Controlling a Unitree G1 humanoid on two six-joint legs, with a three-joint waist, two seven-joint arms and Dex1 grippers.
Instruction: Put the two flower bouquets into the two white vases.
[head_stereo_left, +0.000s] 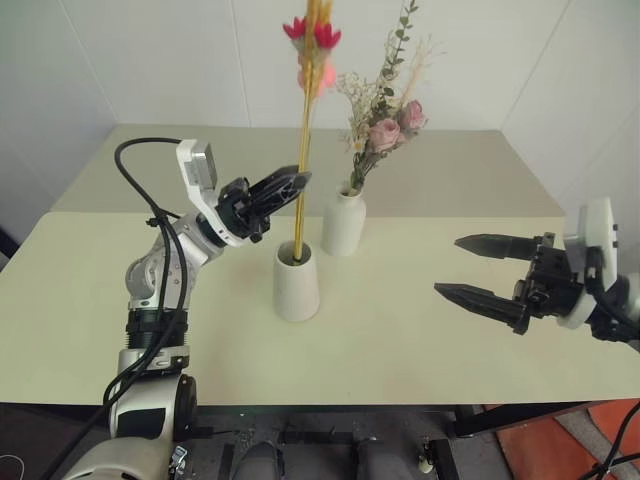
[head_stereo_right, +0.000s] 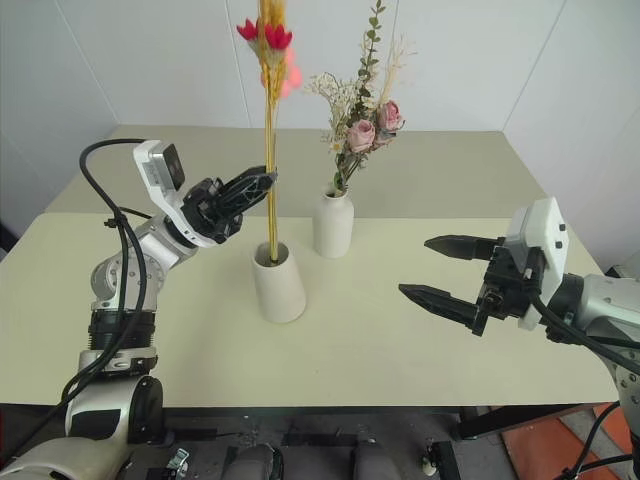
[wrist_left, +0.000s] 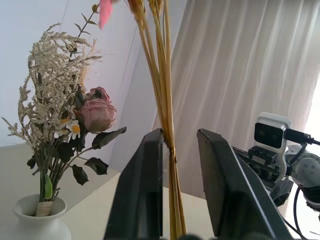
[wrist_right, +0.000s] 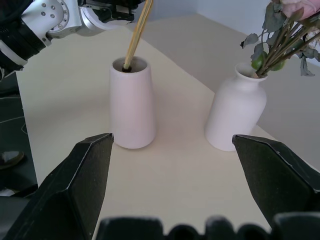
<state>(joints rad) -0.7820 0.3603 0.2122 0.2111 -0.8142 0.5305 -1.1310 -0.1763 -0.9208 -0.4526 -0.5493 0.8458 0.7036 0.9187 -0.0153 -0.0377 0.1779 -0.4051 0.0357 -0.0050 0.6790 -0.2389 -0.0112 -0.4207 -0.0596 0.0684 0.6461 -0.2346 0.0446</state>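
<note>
Pale tabletop (head_stereo_left: 420, 330): left gripper (head_stereo_left: 285, 186), fingers slightly parted around straw stems (head_stereo_left: 303, 140), steadies them in cone vase (head_stereo_left: 296, 280); right gripper (head_stereo_left: 478, 268) waits wide, empty.

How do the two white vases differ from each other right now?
The cone vase tapers upward to a wide open mouth; the bottle vase has rounded shoulders and a narrow neck. The cone vase holds the straw bouquet, whose stems pass between the left gripper's fingers; the bottle vase holds the rose bouquet, standing free. Both are matte white, upright on the table.
</note>
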